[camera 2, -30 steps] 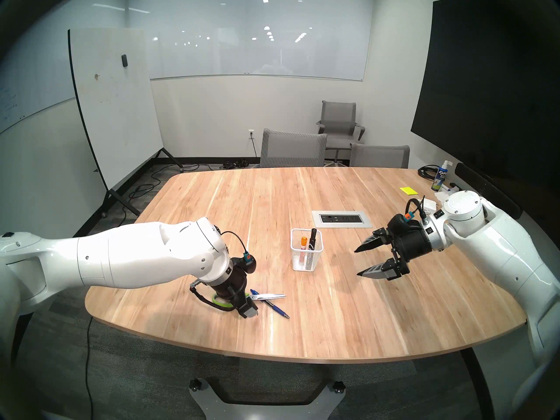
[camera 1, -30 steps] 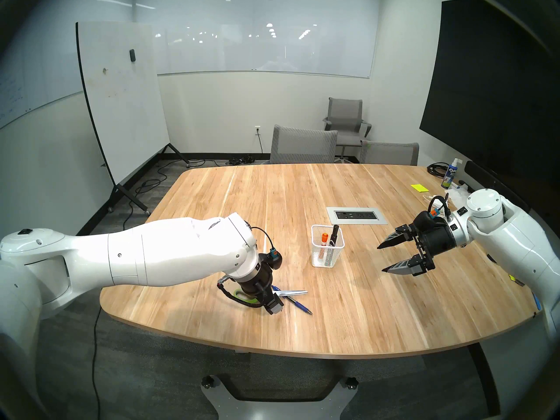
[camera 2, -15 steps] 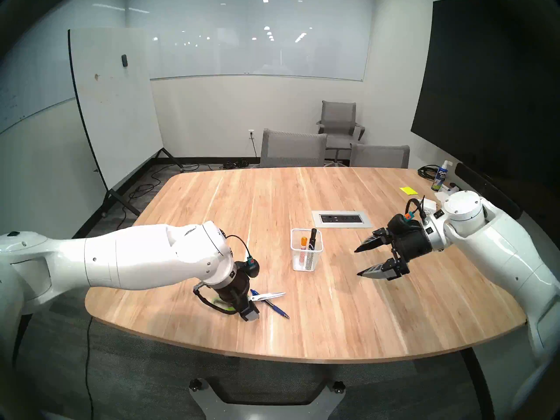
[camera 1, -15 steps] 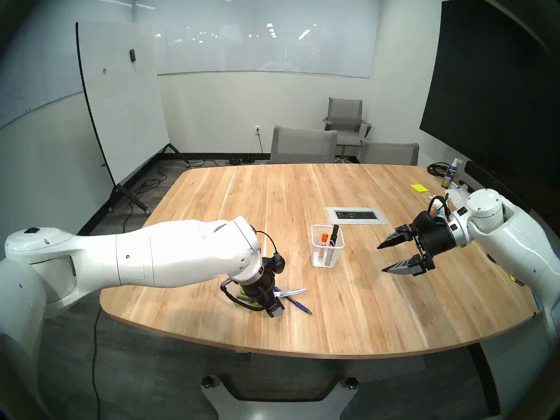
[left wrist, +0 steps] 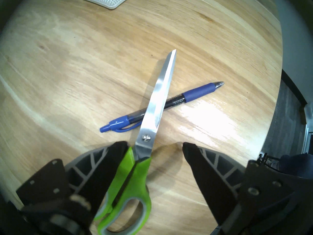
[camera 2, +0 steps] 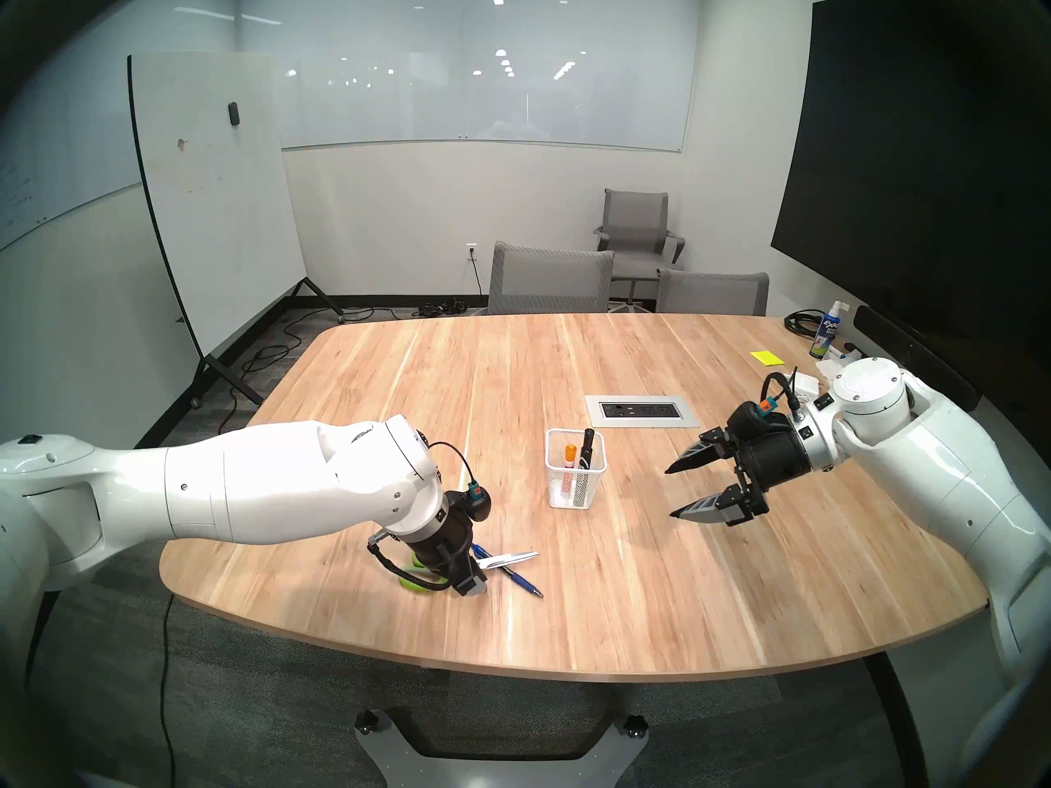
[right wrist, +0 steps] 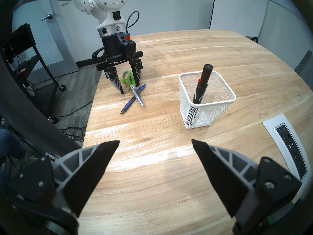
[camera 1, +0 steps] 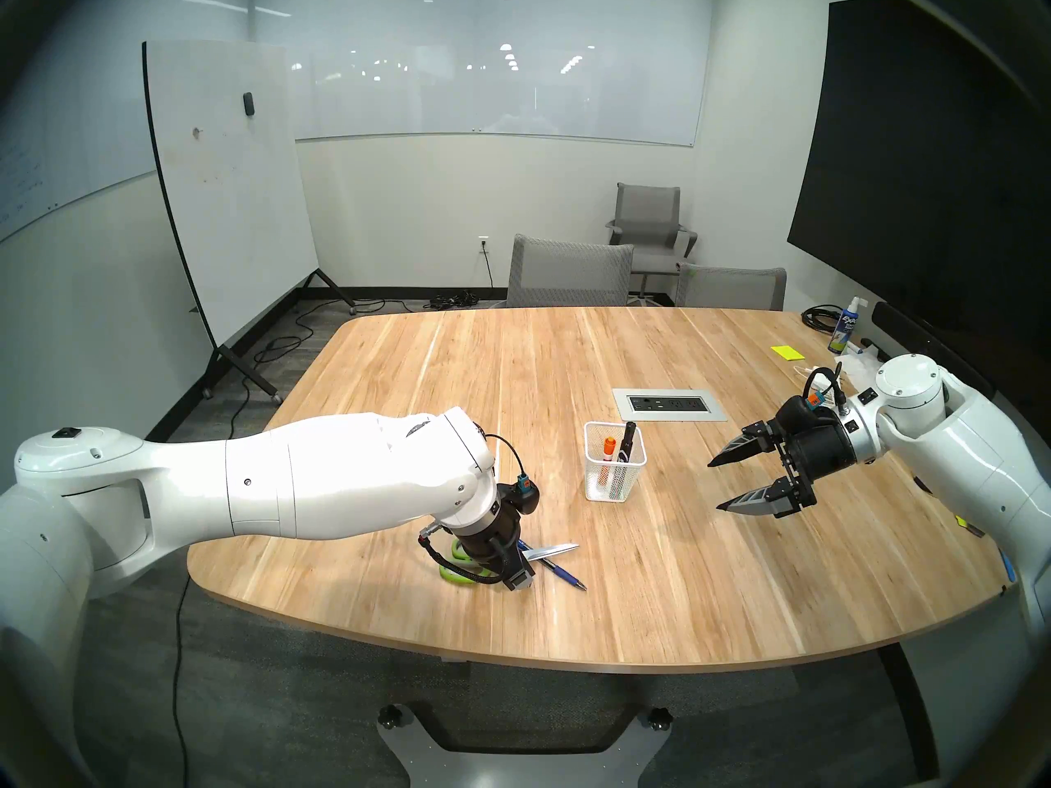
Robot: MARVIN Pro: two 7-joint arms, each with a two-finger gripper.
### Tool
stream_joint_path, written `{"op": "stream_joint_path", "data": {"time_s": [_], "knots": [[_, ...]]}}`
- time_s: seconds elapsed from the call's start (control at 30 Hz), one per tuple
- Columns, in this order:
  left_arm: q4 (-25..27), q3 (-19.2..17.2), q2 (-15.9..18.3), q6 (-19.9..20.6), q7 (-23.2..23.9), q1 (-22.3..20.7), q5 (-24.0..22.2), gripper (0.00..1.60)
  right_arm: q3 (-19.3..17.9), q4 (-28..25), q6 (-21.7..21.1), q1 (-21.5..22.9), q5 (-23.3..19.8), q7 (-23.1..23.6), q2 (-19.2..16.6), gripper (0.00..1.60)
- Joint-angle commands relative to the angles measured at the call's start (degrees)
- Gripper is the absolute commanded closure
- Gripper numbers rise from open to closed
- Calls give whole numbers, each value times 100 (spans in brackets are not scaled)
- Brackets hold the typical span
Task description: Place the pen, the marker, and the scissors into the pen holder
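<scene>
The scissors (left wrist: 157, 100), with lime-green and grey handles and silver blades, lie near the table's front-left edge, their blades crossing over the blue pen (left wrist: 196, 93). My left gripper (left wrist: 155, 144) points down and straddles the scissors where the handles meet the blades. It is open: one finger (left wrist: 108, 163) touches the green handle and the other stands clear. From the right wrist, the scissors (right wrist: 133, 87) and pen (right wrist: 130, 102) sit under the left gripper (right wrist: 129, 89). The white mesh pen holder (camera 1: 623, 482) stands mid-table holding a black marker (camera 1: 627, 440) and an orange-capped one (camera 1: 609, 447). My right gripper (camera 1: 715, 485) hovers open and empty to the holder's right.
A recessed power outlet panel (camera 1: 670, 404) lies behind the holder. A spray bottle (camera 1: 843, 329), yellow sticky notes (camera 1: 785, 352) and cables sit at the far right. Grey chairs (camera 1: 569, 272) stand beyond the table. The table's front edge (camera 1: 341, 627) runs close to the scissors.
My left gripper's jaws have narrowed around the scissors, and the green handles have shifted a little toward the front edge. The pen, holder and right arm have not moved.
</scene>
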State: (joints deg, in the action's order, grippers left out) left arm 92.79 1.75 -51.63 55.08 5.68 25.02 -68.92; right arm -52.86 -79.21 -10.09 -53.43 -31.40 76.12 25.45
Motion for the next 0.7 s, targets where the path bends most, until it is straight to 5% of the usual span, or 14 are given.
{"op": "stream_joint_path", "data": {"time_s": [0.0,0.17,0.37,0.5,0.53,0.67], "knots": [[32,9,-69,-30,16,60,-21,70,-61,-12,-12,59,-30,5,-36,0],[31,7,-68,-41,33,78,-15,68,-61,-12,-12,59,-30,5,-36,0],[35,3,-80,-47,19,110,-21,93,-61,-12,-12,59,-29,5,-36,0],[34,8,-94,-65,2,148,-27,131,-61,-12,-12,59,-29,5,-36,0],[33,10,-95,-72,0,154,-26,160,-61,-12,-12,59,-29,5,-36,0],[53,15,-91,-103,-39,167,-15,160,-61,-12,-12,59,-29,5,-36,0]]}}
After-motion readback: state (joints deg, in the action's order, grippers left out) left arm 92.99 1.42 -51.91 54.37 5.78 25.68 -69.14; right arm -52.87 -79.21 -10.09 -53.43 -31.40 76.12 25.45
